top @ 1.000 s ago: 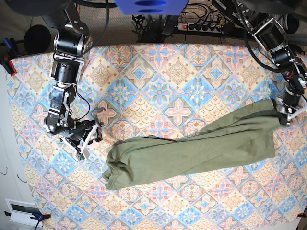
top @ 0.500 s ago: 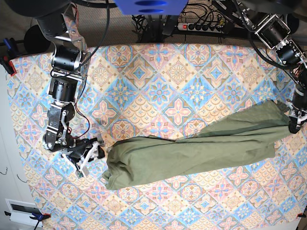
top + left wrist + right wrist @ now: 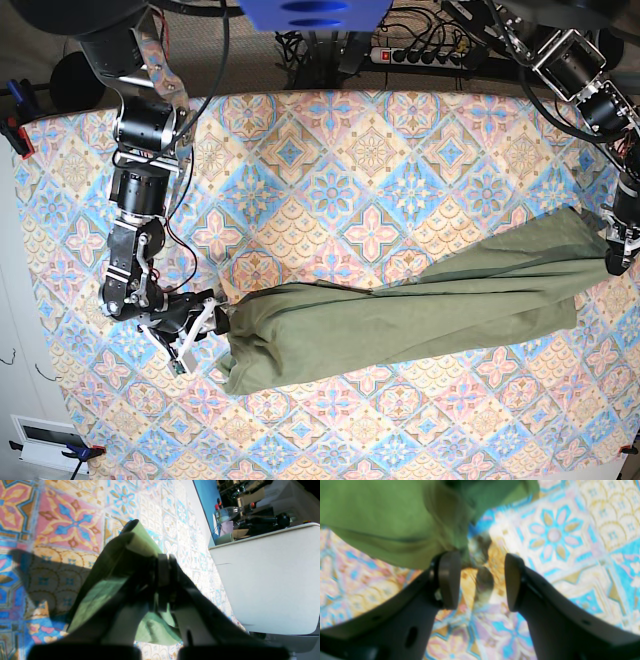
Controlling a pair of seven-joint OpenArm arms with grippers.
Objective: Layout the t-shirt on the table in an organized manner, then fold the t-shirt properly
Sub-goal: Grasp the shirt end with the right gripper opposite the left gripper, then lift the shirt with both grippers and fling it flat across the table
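Note:
The olive-green t-shirt lies bunched in a long band across the patterned table, running from lower left up to the right edge. My left gripper is shut on its right end. In the left wrist view the fingers pinch a fold of the t-shirt. My right gripper stands open just left of the shirt's left end. In the right wrist view the right gripper has only tablecloth between its fingers, and the t-shirt's edge lies just above the left fingertip.
A white bin stands beyond the table's edge near my left gripper. A power strip and cables lie behind the far edge. Clamps grip the cloth at the left edge.
My left gripper has lifted the shirt's right end higher. My right gripper has moved in toward the shirt's left end, its fingers spread wider.

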